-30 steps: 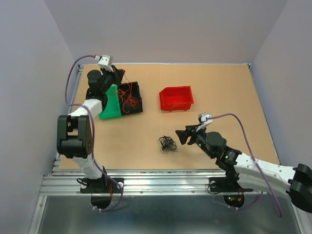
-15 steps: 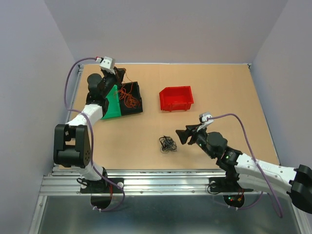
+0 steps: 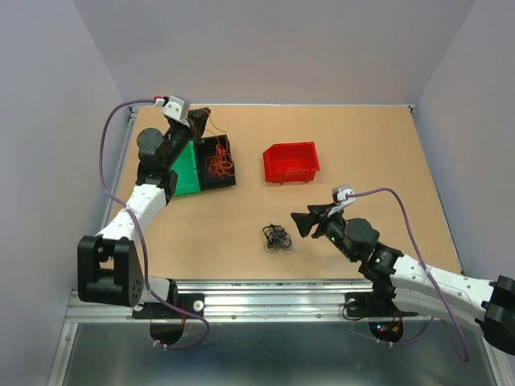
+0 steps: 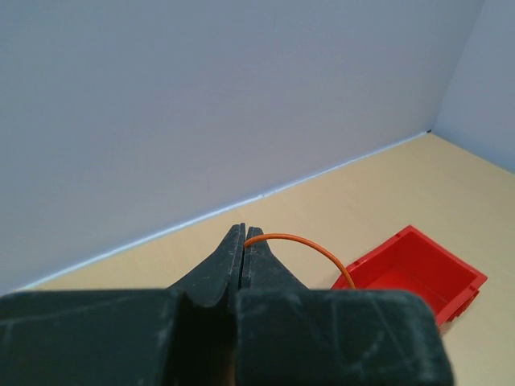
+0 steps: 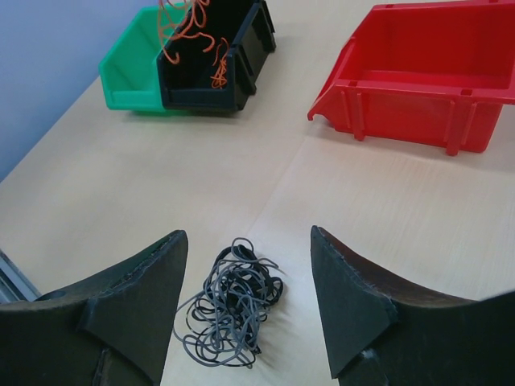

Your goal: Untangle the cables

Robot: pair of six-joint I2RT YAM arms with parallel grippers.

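- Top external. Red bin [image 3: 290, 162] sits on the tan table [image 3: 378, 153], taken here as the landmark.
- Black bin [image 3: 228, 178] lies left of the red bin, with the green bin [image 3: 186, 170] touching its far-left side.
- Orange wire [image 3: 217, 163] is bunched in the black bin. A thin strand rises from it toward the left gripper [image 3: 199, 121].
- The left gripper hangs above the back-left corner of the black bin, well left of the red bin. Its finger gap is too small to judge from this view.
- Dark grey tangle [image 3: 277, 237] lies on the table in front of the red bin, a little to its left and well apart from it.
- Right gripper [image 3: 298, 223] is low, just right of the tangle and in front of the red bin. Its fingers are spread and point at the tangle.

- Left wrist. The left gripper [image 4: 244, 235] has its fingers pressed together, with no gap at the tips.
- The orange wire [image 4: 299, 240] comes out from between the tips and arcs right and down toward the red bin [image 4: 418, 269].

- Right wrist. The right gripper [image 5: 247, 233] is wide open and holds nothing.
- The dark grey tangle [image 5: 233, 310] lies on the table between the two fingers, touching neither.
- The red bin [image 5: 418, 76] is ahead and to the right.
- The black bin [image 5: 211, 90] and green bin [image 5: 129, 76] are to the red bin's left. The orange wire [image 5: 191, 28] hangs into the black one.
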